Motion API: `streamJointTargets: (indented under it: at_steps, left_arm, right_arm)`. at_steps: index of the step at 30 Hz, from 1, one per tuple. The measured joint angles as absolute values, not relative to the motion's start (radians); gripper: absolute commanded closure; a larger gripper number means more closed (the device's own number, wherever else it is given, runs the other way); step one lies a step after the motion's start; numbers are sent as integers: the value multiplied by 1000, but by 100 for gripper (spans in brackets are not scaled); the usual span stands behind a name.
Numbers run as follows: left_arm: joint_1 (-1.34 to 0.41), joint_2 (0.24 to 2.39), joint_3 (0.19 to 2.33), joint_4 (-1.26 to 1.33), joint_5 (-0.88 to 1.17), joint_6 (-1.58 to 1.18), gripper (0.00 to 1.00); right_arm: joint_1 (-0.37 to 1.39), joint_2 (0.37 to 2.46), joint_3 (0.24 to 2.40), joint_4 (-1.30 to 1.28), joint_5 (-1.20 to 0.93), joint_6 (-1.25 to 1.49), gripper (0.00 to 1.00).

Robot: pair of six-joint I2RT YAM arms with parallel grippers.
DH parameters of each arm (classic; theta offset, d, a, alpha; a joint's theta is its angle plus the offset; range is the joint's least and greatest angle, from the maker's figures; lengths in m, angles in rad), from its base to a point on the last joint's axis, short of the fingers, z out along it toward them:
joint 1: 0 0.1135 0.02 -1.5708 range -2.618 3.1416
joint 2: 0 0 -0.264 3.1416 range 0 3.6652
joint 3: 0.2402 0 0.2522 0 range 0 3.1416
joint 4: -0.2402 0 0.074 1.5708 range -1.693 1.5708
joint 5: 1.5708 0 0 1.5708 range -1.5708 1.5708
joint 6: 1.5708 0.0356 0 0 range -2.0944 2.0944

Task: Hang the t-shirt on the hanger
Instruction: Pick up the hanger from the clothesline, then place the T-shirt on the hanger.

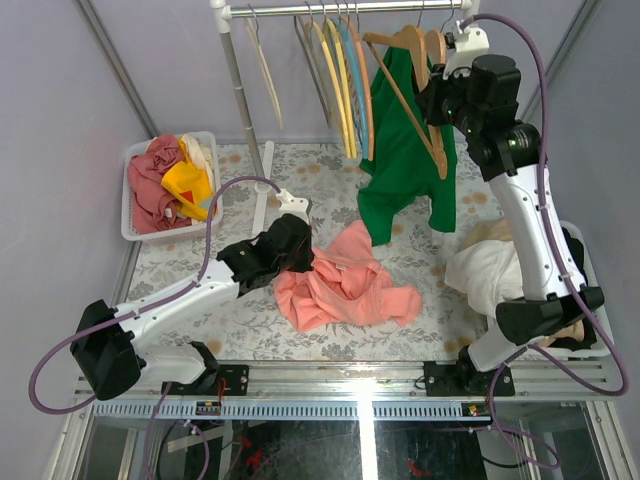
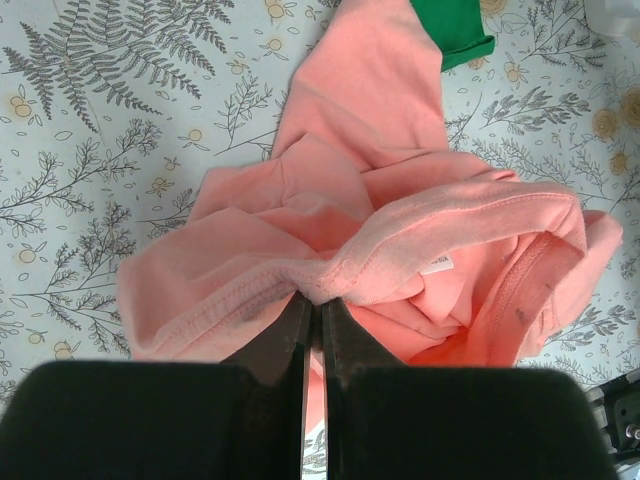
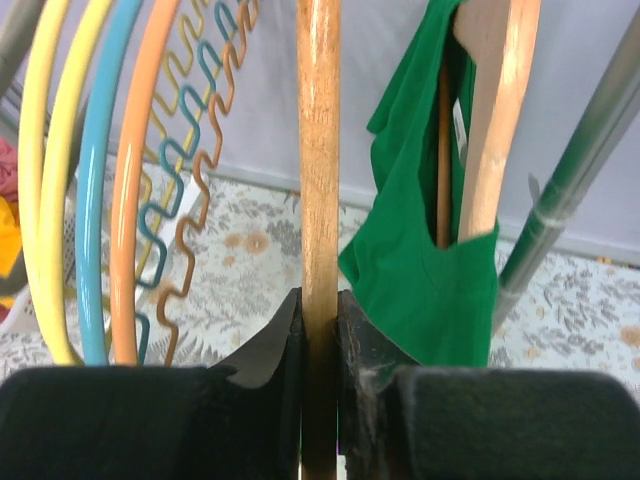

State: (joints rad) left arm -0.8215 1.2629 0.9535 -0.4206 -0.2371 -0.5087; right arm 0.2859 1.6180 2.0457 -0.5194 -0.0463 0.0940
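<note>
Pinching only a thin fold of the t-shirt [image 2: 400, 250], heaped well below the rail [image 1: 340, 8], my left gripper [image 2: 312, 302] could lose it on lifting. My right gripper [image 3: 320, 310] clamps the hanger [image 3: 318, 150] under that rail; pulling askew might snag the green shirt [image 3: 430, 280].

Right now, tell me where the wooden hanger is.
In the right wrist view the hanger sits centre, clamped between the right fingers, orange hanger to its left, green shirt to its right.
</note>
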Motion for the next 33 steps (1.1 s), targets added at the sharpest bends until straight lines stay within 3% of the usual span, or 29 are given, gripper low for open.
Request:
streamJointTargets:
  at_steps: [21, 33]
  left_arm:
    - [-822, 1261, 976, -454, -232, -503, 100]
    - [-822, 1251, 981, -477, -236, -498, 100]
  right_arm:
    - [286, 985, 1565, -876, -86, 258, 100]
    - [286, 633, 1384, -1125, -419, 341, 100]
